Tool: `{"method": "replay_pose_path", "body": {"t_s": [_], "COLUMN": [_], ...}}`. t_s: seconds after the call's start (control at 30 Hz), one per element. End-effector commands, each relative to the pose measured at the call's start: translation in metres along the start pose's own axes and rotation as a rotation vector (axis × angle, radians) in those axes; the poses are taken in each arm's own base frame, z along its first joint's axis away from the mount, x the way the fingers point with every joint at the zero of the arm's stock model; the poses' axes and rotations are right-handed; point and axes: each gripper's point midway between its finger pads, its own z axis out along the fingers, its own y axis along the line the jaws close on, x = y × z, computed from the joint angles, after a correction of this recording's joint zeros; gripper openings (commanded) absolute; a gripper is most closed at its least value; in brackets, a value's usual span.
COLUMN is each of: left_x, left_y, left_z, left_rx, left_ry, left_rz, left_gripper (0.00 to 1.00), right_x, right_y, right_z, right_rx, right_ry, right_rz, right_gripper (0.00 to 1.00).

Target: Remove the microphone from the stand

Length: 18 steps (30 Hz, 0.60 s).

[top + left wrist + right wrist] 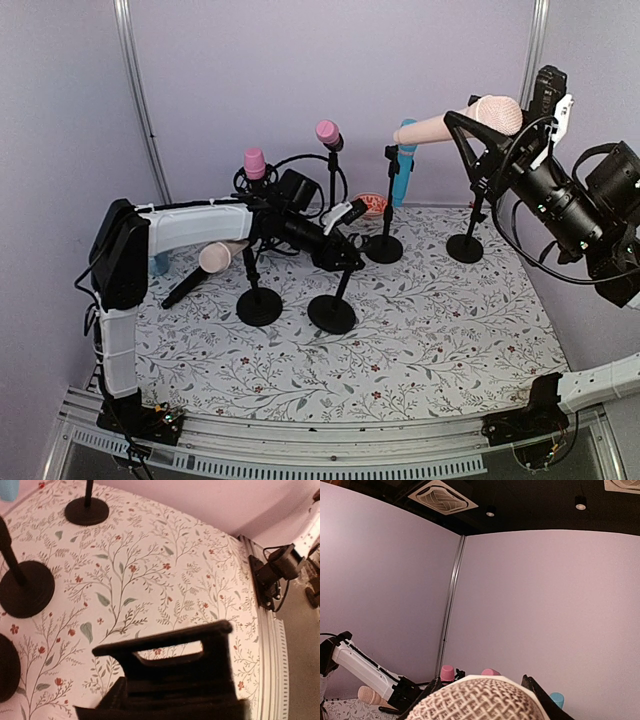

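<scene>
Mesh-domed peach microphone [432, 129] clasped in right gripper [468, 122], floral tablecloth [430, 340]

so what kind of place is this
Probably a robot lab test cell: plain panel walls on metal framing, a floral-cloth table with two arms bolted at its edge, and several microphone stands, one microphone held in the right tool.

Layout on tabletop [450, 330]: two bases side by side left of centre, base A [259, 306] left, base B [332, 313] right. Farther back sit base C [383, 248] and base D [465, 247], D toward the back right corner. Behind C at the back edge: bowl [372, 205]. Just left of A's pole: low mic [215, 257] (toward the left edge). Behind A and B: mic 1 [255, 162] left of mic 2 [327, 133]. Above C: mic 3 [402, 175]. Above D: raised mic [495, 112].
</scene>
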Motion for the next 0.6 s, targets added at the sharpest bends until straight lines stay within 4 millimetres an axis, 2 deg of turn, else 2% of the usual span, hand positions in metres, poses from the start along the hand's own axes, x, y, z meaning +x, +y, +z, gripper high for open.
{"method": "replay_pose_path", "body": {"t_s": [0.0,0.1,0.23,0.3,0.33,0.57], "left_x": [-0.039,-0.036,-0.039,-0.041,-0.047,-0.058], "left_y": [-0.04,-0.048,-0.047,-0.051,-0.058,-0.078], "left_z": [-0.011,-0.011,-0.021,-0.031,-0.042,-0.105], "left_rx": [0.113,0.114,0.071,0.057,0.047,-0.085], "left_ry": [-0.072,-0.044,-0.031,-0.019,-0.022,0.037], "left_rz": [0.163,0.208,0.251,0.276,0.306,0.452], "left_gripper": [0.57,0.76,0.87,0.95,0.99,0.99], "right_x": [0.005,0.011,0.014,0.017,0.02,0.088], "right_y": [-0.004,-0.003,-0.001,0.001,0.003,0.036], "right_z": [0.0,0.001,0.002,0.003,0.004,0.023], "right_rx": [0.029,0.032,0.026,0.021,0.016,-0.041], "right_ry": [0.01,0.023,0.031,0.037,0.044,0.236], "right_rz": [0.007,0.008,0.017,0.027,0.033,0.144], "right_gripper": [0.0,0.0,0.0,0.0,0.0,0.0]}}
